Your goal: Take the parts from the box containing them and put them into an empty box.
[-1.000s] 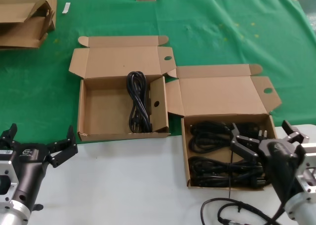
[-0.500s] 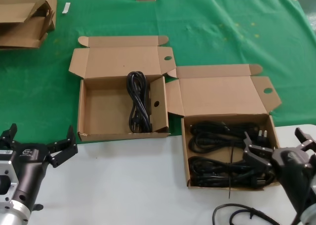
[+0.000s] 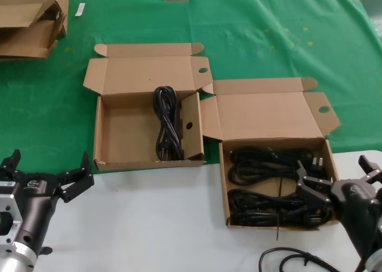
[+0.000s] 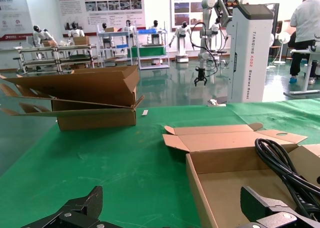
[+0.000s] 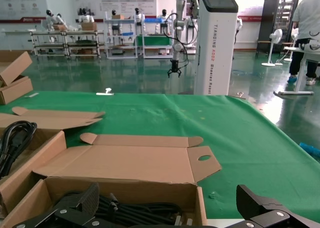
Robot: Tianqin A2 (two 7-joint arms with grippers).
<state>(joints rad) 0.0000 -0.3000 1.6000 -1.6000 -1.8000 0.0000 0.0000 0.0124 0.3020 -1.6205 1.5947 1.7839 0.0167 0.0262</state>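
Left gripper [image 3: 51, 175] waits wide open and empty on the near-left of the table, just short of the left box [image 3: 125, 138], where one cord [image 3: 165, 124] already lies along the tall holed flap. Moving right, the parts [image 3: 268, 185] fill the box containing them [image 3: 224, 182]: floppy, light, rubbery bundles, best pinched across the middle of the loops, not at the plugs. Right gripper [image 3: 337, 182] hangs spread open, holding nothing, right over that box's near-right corner, cords just beneath.

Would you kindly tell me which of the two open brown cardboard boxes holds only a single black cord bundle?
The left-hand open cardboard box, with the tall holed side flap, holds one black cord bundle; the right-hand open cardboard box holds several.
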